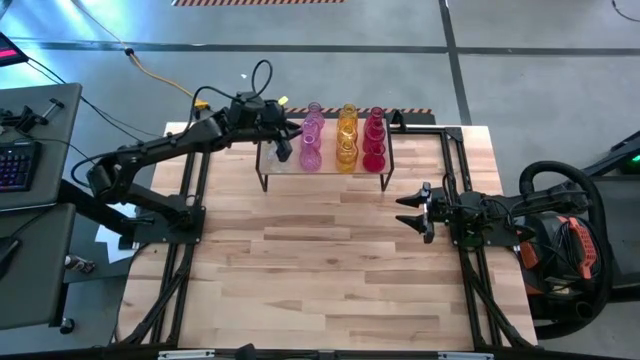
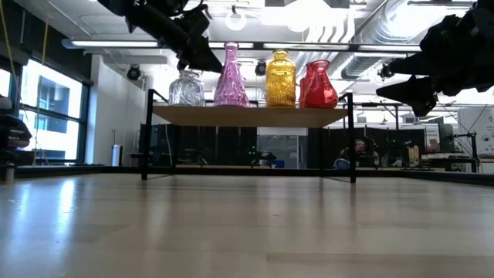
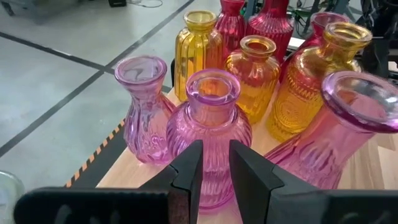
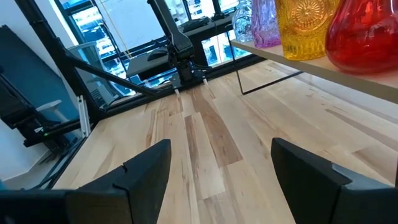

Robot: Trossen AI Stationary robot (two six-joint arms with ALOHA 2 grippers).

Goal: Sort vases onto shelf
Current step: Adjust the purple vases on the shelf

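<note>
left gripper [image 3: 214, 171]: you had it nearly closed, empty, over shelf [image 1: 325, 170] by pink vases [image 3: 210, 134]
right gripper [image 1: 412, 209]: wide, idle beside shelf

Translucent pink-purple glass bud vases [image 3: 210, 134], vertically ribbed, are seen at nine o'clock on the low light-wood shelf on black wire legs [image 1: 325, 172]. Amber-yellow glass vases [image 3: 256, 78], one ribbed and one embossed with a fine diamond pattern, are grouped mid-shelf. Red-magenta ribbed glass vases [image 1: 374, 140] are set at three o'clock. A clear glass vase [image 2: 186, 89] is seen beside the pink ones. The butcher-block tabletop [image 1: 320, 270] is striped in pale and tan planks.
</note>
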